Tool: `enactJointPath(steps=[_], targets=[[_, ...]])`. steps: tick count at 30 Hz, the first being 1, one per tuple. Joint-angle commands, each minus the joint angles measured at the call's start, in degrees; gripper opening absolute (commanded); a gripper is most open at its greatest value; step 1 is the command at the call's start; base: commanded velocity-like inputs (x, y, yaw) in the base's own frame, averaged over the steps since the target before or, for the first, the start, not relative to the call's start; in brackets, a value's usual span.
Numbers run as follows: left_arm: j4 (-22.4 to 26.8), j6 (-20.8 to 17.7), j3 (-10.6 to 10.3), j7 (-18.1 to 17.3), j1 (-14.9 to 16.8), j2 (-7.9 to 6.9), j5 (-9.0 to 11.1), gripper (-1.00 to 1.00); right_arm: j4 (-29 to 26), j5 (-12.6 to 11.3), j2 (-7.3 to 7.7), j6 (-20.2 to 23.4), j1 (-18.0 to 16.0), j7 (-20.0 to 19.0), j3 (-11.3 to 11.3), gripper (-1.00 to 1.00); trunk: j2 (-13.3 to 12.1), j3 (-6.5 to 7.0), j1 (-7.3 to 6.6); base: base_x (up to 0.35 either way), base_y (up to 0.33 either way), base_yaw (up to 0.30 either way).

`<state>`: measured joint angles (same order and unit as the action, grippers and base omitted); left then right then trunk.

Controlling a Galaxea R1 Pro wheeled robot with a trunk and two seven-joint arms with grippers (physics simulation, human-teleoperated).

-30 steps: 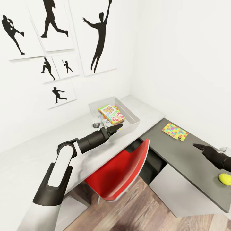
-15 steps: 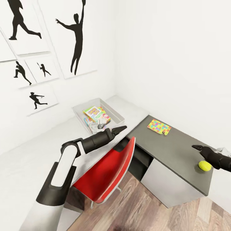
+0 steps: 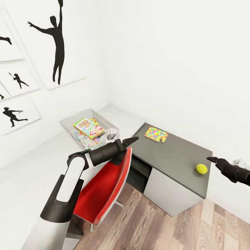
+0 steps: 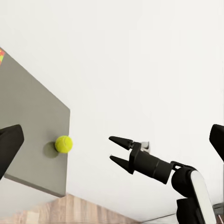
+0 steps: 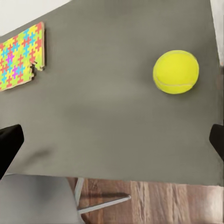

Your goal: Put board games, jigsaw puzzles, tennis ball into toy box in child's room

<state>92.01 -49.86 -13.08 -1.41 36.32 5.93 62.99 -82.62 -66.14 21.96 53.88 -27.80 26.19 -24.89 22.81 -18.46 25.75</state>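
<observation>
The toy box (image 3: pixel 68 120) sits on the pale part of the table (image 3: pixel 31 173), near the corner. Inside it lie board games, with the SKIP-BO one (image 3: pixel 82 125) on top. On the darker grey wing (image 3: pixel 173 154) are one jigsaw puzzle (image 3: pixel 156 134) (image 5: pixel 19 57) and the tennis ball (image 3: pixel 201 168) (image 5: pixel 176 72) (image 4: pixel 63 144). My left gripper (image 3: pixel 133 140) hangs open above the chair's back, to the right of the toy box and holding nothing. My right gripper (image 3: pixel 211 159) (image 4: pixel 111 148) is open and empty, in the air just right of the ball.
A red chair (image 3: pixel 100 189) stands tucked against the table where the two parts meet. White walls close off the corner, with black silhouette pictures (image 3: pixel 55 41) on the left one. Wooden floor (image 3: pixel 166 229) lies in front of the wing's white drawers (image 3: pixel 166 191).
The whole view has swung to the right, so everything sits further left in the picture. My left gripper has come away from the toy box's front. The ball now lies close to my right gripper.
</observation>
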Motion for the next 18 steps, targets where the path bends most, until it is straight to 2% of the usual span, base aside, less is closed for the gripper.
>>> enactJointPath(steps=[1,13,18], targets=[[0.0,-0.2,0.0,-0.1,0.0,0.03,-0.1,1.00,0.0,-0.4,0.03,0.2,-0.1,0.6,0.0,1.00,0.1,-0.08,0.03,0.000,0.000,-0.283],[0.0,-0.2,-0.3,0.0,0.1,0.01,-0.1,1.00,0.0,1.5,0.02,0.2,-0.1,0.6,0.1,1.00,0.1,0.24,0.03,0.000,0.000,-0.283],[0.0,-0.2,-1.5,0.1,0.1,0.06,-0.2,1.00,0.0,1.9,0.02,0.2,-0.2,0.6,0.4,1.00,0.1,0.37,0.03,0.000,0.000,-0.283]])
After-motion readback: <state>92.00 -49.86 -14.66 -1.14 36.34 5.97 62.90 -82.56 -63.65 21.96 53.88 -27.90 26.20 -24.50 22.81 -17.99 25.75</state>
